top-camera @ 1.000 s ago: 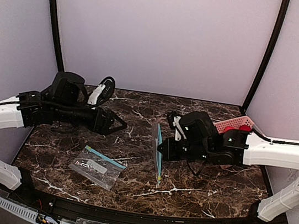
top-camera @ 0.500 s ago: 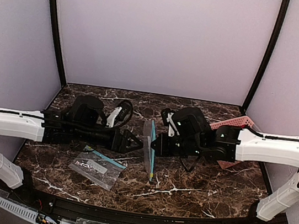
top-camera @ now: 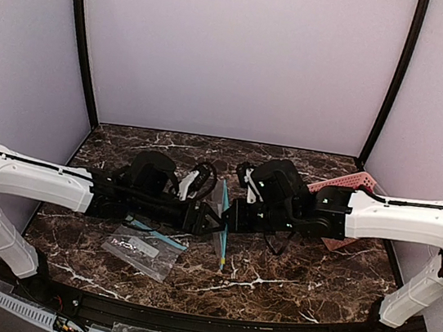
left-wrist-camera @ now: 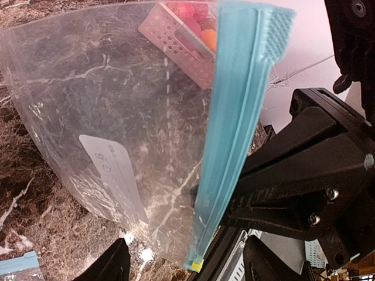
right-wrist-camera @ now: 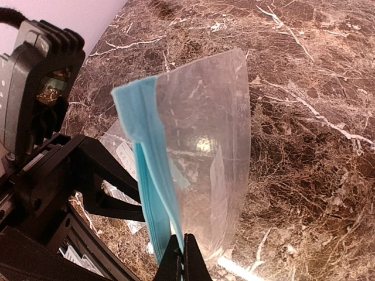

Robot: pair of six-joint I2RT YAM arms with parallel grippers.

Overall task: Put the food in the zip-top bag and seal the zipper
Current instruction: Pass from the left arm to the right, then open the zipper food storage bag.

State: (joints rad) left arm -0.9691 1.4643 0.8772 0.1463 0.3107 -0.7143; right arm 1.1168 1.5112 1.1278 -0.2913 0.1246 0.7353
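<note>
At table left, seen from overhead: I log the left gripper point(top-camera: 202, 217), black fingers spread and holding nothing, reaching to mid-table just beside the hanging bag.

Below it, flat on the dark veined marble table point(top-camera: 297, 276): one spare clear plastic bag with teal strip and white label point(top-camera: 144, 248), apart from both arms.

Centre: the small clear flexible zip-top bag point(top-camera: 218, 203) hangs edge-on, with its thin teal-blue zipper strip point(top-camera: 223, 236) running top to bottom. The right gripper point(top-camera: 233, 215) is clenched on that strip.

Right rear: pink slatted plastic basket point(top-camera: 349, 182), partly behind the right arm.

Handling note, my judgement: the step in hand is opening the mouth. I would set the left fingers on the near lip alone, just beside the right gripper's pinch, close them, then draw away gently. Taking both lips would keep the mouth closed. A hard pull could slip the strip from the right gripper's hold.

View differences: the left wrist camera looks through the film and shows the small round red and orange food pieces point(left-wrist-camera: 184, 9) lying in the basket; overhead I cannot make them out. It also shows the bag's lower corner between my open fingers. Only the right wrist camera shows the jaws pinched tight on the strip. Whether the mouth is sealed, I cannot tell.
</note>
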